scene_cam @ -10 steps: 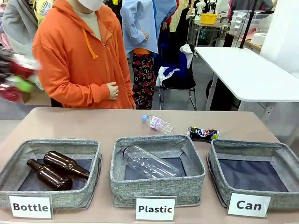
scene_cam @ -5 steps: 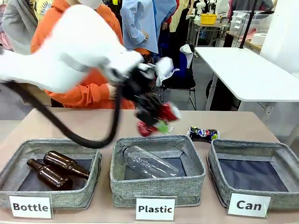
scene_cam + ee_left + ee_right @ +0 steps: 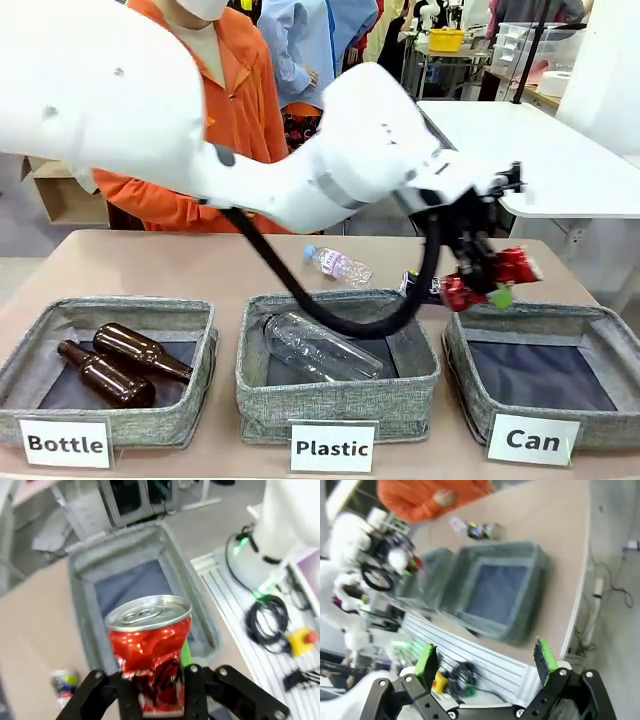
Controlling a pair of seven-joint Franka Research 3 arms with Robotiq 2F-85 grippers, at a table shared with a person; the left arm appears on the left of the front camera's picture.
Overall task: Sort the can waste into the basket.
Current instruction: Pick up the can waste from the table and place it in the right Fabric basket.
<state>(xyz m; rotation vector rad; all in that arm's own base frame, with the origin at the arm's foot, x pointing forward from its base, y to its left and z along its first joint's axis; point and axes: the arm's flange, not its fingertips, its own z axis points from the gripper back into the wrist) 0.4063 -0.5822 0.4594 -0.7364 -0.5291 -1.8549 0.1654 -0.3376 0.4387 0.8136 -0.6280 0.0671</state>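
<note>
Front view: left arm comes in from frame left and reaches across to the right side. Left gripper (image 3: 488,285) is clamped on the red can (image 3: 515,266), held in the air at the far rim of the basket (image 3: 465,390) signed "Can", lower right of frame. The basket's dark base shows bare, so no can is in it yet. Black can (image 3: 411,284) lies on the table just behind the basket's upper-left corner.

Left wrist view: red can (image 3: 149,635) is crushed, lid end up, its lower part pinched between the jaws of the left gripper (image 3: 157,680). Basket (image 3: 80,587) sits beyond it, upper middle of frame.

Right wrist view: right gripper (image 3: 485,660) has jaws wide apart with nothing between them, off the table's near edge and well apart from the basket (image 3: 532,560).

Progress, as a judgement: early. First can is nearly at the drop and release is left. Second can is untouched.

Hard to make out:
- Front view blurs the fingers.
- Cannot tell whether the red can hangs over the opening or only over the rim.
- Black can is mostly covered by the arm's cable (image 3: 432,262), a smear lower left in the left wrist view.
- Right wrist view is soft throughout.
</note>
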